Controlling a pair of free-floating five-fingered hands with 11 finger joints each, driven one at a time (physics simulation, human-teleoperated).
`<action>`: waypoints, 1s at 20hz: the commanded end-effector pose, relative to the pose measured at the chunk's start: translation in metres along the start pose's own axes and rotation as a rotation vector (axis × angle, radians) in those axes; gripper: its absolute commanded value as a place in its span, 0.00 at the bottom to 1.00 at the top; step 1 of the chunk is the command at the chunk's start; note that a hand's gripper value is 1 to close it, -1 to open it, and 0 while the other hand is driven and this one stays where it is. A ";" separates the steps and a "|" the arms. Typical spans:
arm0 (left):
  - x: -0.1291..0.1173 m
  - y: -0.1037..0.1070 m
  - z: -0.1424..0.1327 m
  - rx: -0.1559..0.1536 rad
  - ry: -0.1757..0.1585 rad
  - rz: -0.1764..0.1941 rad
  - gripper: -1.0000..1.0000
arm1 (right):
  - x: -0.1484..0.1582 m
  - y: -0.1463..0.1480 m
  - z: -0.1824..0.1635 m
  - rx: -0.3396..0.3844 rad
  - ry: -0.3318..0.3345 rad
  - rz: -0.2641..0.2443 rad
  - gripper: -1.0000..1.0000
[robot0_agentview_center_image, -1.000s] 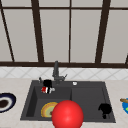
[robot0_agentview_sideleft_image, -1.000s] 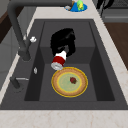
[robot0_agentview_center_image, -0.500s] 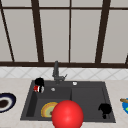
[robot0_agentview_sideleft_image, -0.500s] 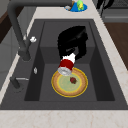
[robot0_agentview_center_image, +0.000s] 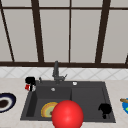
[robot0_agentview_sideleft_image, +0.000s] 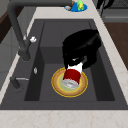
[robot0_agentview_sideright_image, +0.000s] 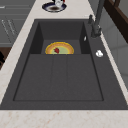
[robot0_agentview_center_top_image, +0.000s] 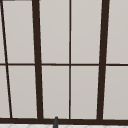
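My left hand (robot0_agentview_center_image: 30, 80) is above the sink's left rim, its fingers curled round a red-and-white cup (robot0_agentview_center_image: 27, 87). In the left side view this hand (robot0_agentview_sideleft_image: 80, 46) looms large over the basin, and the cup (robot0_agentview_sideleft_image: 72, 77) is tilted with its closed silver end down toward the camera, in line with a yellow plate (robot0_agentview_sideleft_image: 58, 87). That plate (robot0_agentview_center_image: 47, 109) lies on the basin floor (robot0_agentview_sideright_image: 60, 47). My right hand (robot0_agentview_center_image: 105, 109) hovers at the sink's front right corner. A large red round thing (robot0_agentview_center_image: 67, 115) covers the sink's front edge in the front view.
A dark faucet (robot0_agentview_center_image: 56, 71) stands behind the black sink (robot0_agentview_center_image: 87, 96). A dark blue plate (robot0_agentview_center_image: 6, 102) sits on the left counter, and a blue plate with food (robot0_agentview_center_image: 124, 105) on the right counter. Window panes (robot0_agentview_center_top_image: 55, 62) rise behind.
My left hand has carried the cup leftward from over the basin to the sink's left rim, closer to the left camera. The right hand has not moved.
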 end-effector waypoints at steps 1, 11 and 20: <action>0.003 0.007 0.031 0.010 -0.004 -0.003 1.00 | 0.000 0.000 0.000 0.000 0.000 0.000 0.50; 0.003 -0.019 0.113 0.029 -0.012 -0.019 1.00 | 0.000 0.000 0.000 0.000 0.000 0.000 0.50; 0.048 -0.033 0.171 0.013 0.006 0.031 1.00 | 0.000 0.000 0.000 0.000 0.000 0.000 0.50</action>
